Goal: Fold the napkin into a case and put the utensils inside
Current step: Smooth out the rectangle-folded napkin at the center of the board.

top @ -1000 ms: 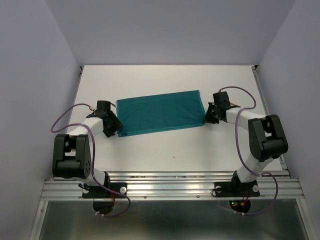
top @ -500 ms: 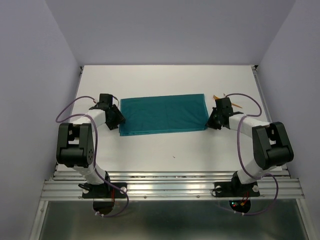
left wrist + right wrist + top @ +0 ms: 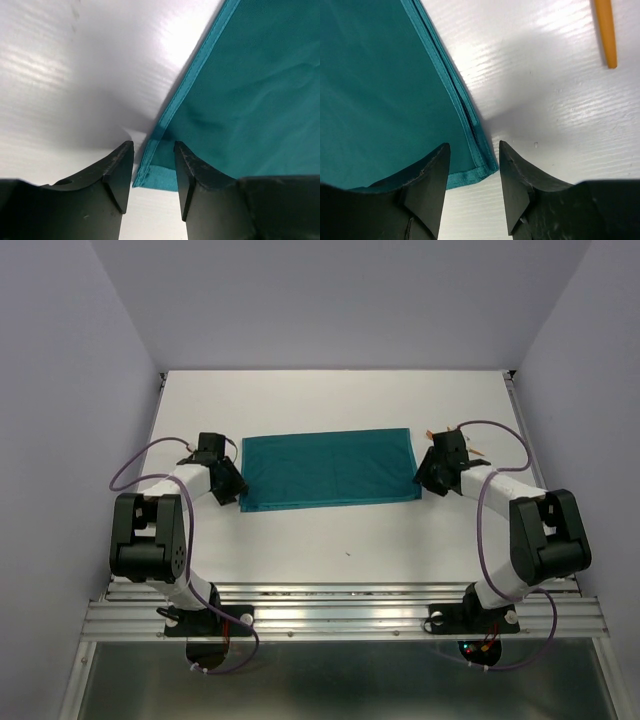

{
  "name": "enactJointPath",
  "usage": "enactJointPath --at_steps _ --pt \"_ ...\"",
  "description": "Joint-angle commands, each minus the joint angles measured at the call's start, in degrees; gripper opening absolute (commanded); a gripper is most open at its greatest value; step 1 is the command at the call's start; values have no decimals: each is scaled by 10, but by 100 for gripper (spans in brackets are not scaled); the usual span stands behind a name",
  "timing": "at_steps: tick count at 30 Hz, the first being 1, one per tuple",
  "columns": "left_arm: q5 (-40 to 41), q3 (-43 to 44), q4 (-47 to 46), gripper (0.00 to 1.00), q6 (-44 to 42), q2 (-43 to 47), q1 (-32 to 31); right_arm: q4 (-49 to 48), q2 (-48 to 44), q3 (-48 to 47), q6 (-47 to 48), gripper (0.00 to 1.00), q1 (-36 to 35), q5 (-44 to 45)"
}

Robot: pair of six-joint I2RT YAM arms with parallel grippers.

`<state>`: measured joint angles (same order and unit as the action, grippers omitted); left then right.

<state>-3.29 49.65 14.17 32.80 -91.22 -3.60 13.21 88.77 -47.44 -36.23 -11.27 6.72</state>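
Fingers of the left gripper stand apart, black, wedge-shaped and matte, with a clear gap between them; the near-left corner of the napkin lies in that gap, flat on the table. Nothing is clamped; whether either finger brushes the cloth cannot be told. The right gripper matches it; its fingers are parted about as wide, and the near-right corner of the napkin sits between them, unpinched, with one finger over the cloth and the other over bare table.

From above, the napkin is a teal rectangle, long from left to right, lying flat in the middle of the table; the left gripper is at its near-left corner and the right gripper at its near-right one. The cloth is thin and soft, with faint ripples and a narrow stitched hem; at the right edge several hems lie stacked, so it is layered there. The table is white, smooth and slightly glossy, with fine ridges and soft shadows under the fingers.

An orange utensil shows in the right wrist view as a slim, straight, rounded plastic end, on bare table well apart from the napkin's edge; which piece it is cannot be told. From above, a sliver of orange lies just beyond the right gripper.
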Motion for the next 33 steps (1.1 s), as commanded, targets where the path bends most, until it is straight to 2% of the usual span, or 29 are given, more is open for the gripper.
enactJointPath --at_steps 1,9,14,18,23,33 --pt "6 -27 23 47 8 46 -7 13 -24 -41 25 50 0 42" --pt "12 -37 22 42 16 39 -12 17 -33 -50 32 50 0 40" --pt "21 -35 16 33 21 38 -15 17 -38 -44 30 50 0 36" --pt "24 -27 16 14 18 37 -16 17 -40 -39 34 49 0 26" --pt "27 -18 21 0 14 41 -18 18 -30 -42 48 50 0 1" --pt "53 -3 40 0 10 74 -19 23 -2 -37 53 54 0 -25"
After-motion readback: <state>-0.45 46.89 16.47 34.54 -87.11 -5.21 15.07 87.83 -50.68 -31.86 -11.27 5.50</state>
